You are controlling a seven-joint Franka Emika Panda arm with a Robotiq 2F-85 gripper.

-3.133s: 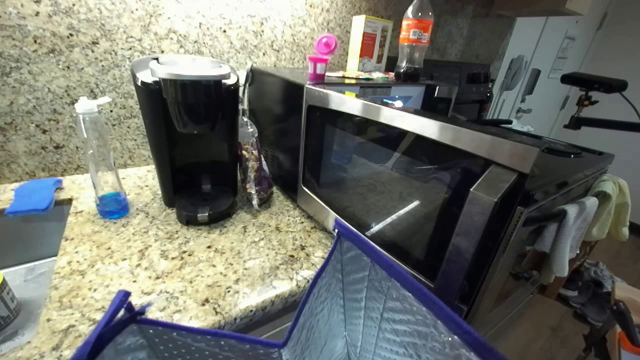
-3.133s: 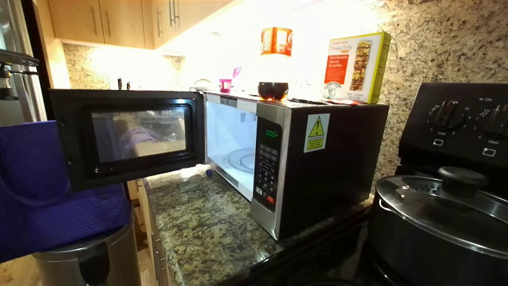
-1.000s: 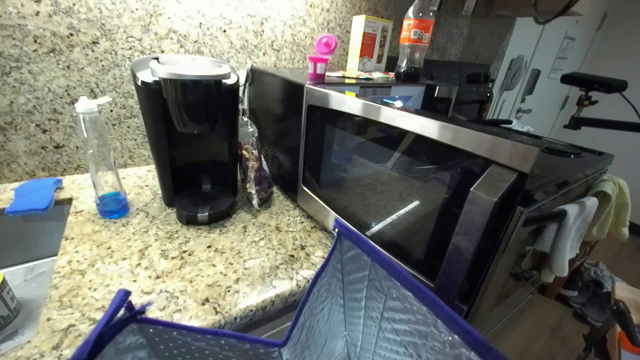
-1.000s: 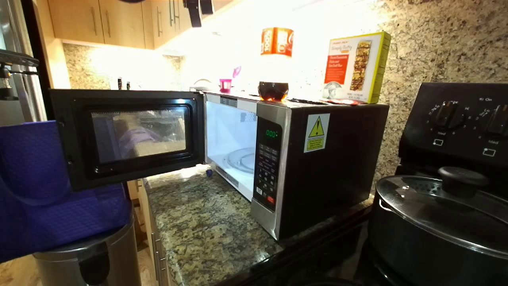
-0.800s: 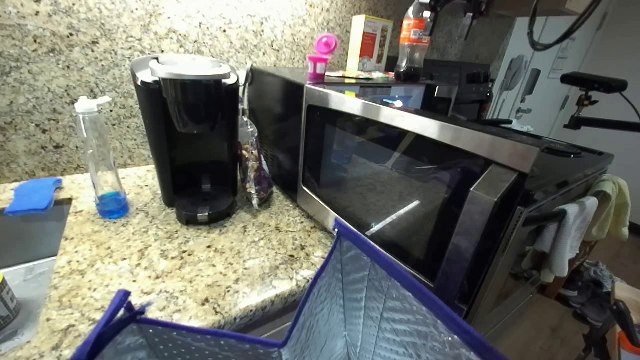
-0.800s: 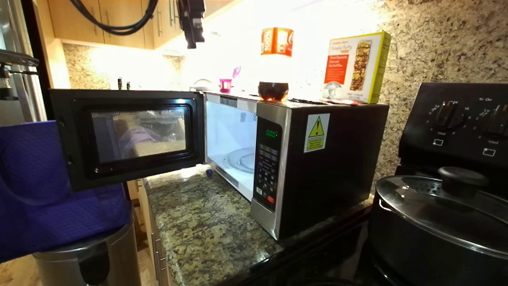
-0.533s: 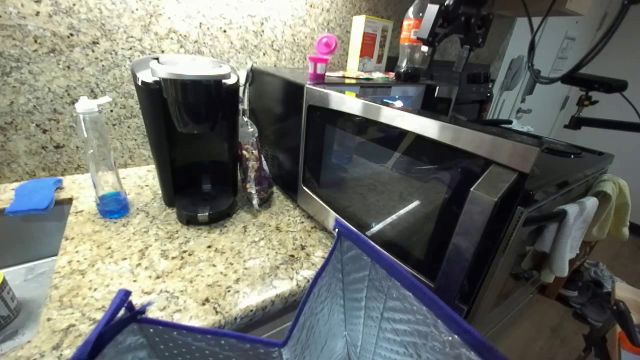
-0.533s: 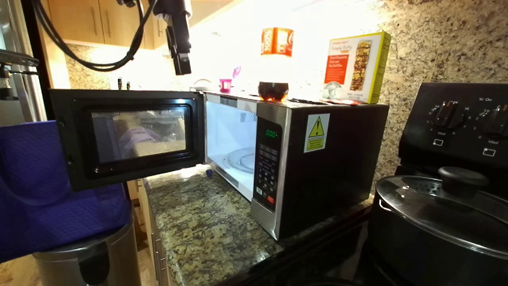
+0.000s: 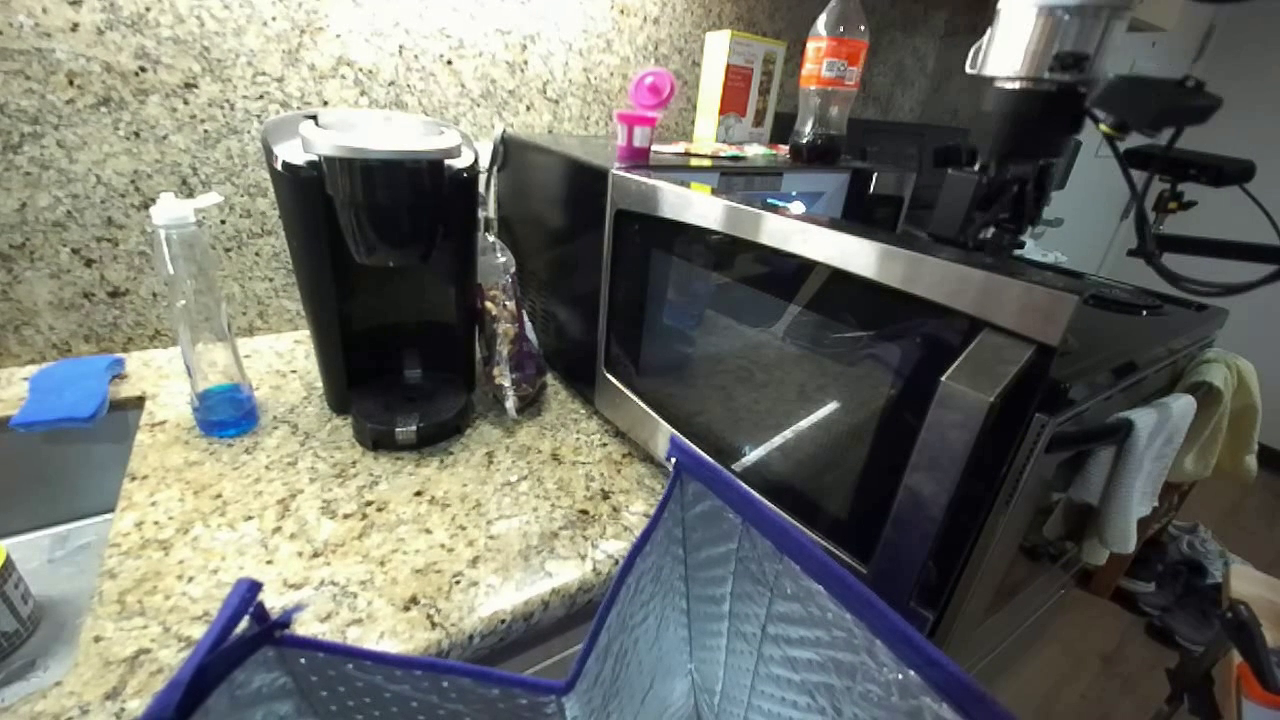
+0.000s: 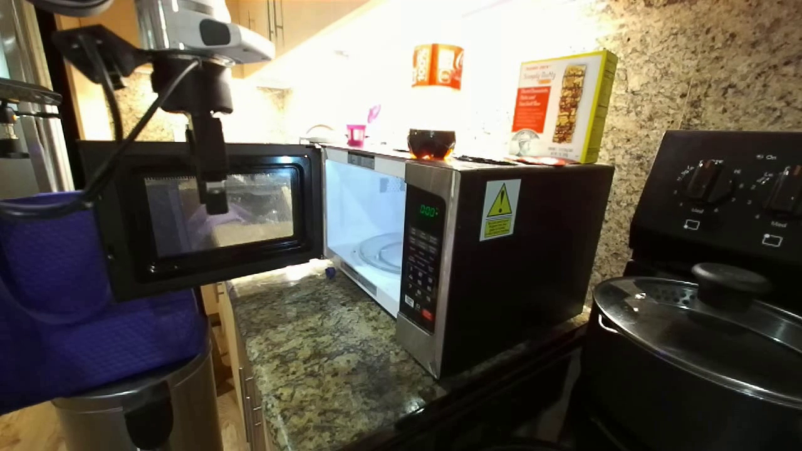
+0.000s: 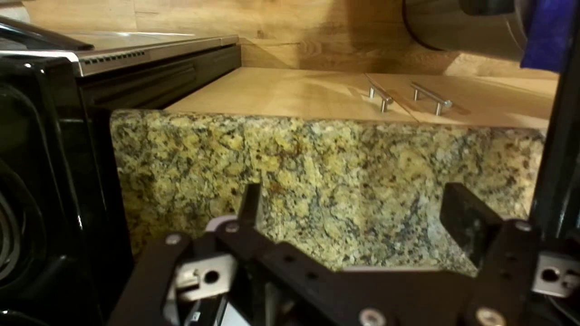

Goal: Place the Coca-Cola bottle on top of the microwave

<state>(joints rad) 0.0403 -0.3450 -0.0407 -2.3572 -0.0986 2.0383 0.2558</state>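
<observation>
Some cola [image 9: 817, 148] pools in the bottle [image 9: 832, 68] atop the microwave [image 10: 526, 269] — end effector [image 11: 355, 199] agape.

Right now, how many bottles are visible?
2: the Coca-Cola bottle on top of the microwave, and the bottle with blue liquid on the counter beside the coffee maker. Others may be hidden.

The table [image 9: 430, 530] is shiny, with brown, yellow and black spots all over. The microwave [image 10: 520, 269] sits right on it. Near that stands the black coffee maker [image 9: 390, 300], and a see-through bag [image 9: 508, 335] with brown and purple in it is between the two. On the coffee maker's other side, a clear bottle [image 9: 205, 325] stands upright, with some blue at the bottom. A blue cloth [image 9: 70, 390] lies where the table meets the sink [image 9: 65, 475].
</observation>
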